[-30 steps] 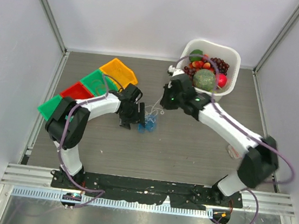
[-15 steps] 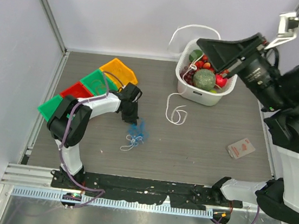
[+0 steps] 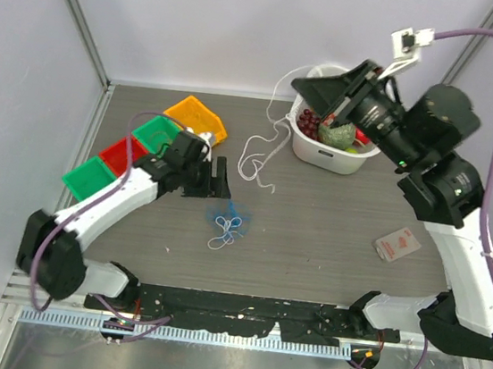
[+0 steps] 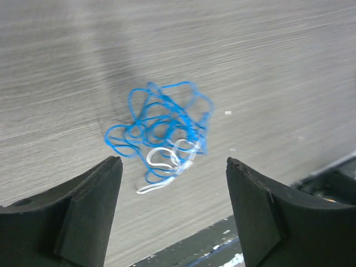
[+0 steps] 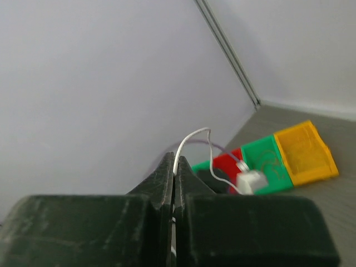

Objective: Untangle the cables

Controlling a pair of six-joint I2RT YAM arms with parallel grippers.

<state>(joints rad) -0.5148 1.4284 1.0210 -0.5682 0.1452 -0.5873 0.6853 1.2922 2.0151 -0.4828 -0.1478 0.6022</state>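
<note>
A small bunch of tangled blue cable with white loops (image 3: 224,221) lies on the table; in the left wrist view it (image 4: 161,130) is just beyond my fingertips. My left gripper (image 3: 219,184) (image 4: 173,162) is open and empty, just left of and above the bunch. My right gripper (image 3: 298,83) (image 5: 175,158) is raised high and shut on a long white cable (image 3: 255,161) (image 5: 192,136). That cable hangs down to the table left of the basket. No other cable colours lie on the table.
A white basket (image 3: 333,156) of fruit stands at the back right. A row of yellow (image 3: 196,117), green (image 3: 156,130), red (image 3: 124,153) and green (image 3: 86,174) bins stands at the left. A small card (image 3: 397,244) lies at the right.
My right gripper has pulled the white cable out of the bunch and lifted it high, then swung left. My left gripper has let go of the bunch and drawn back.
</note>
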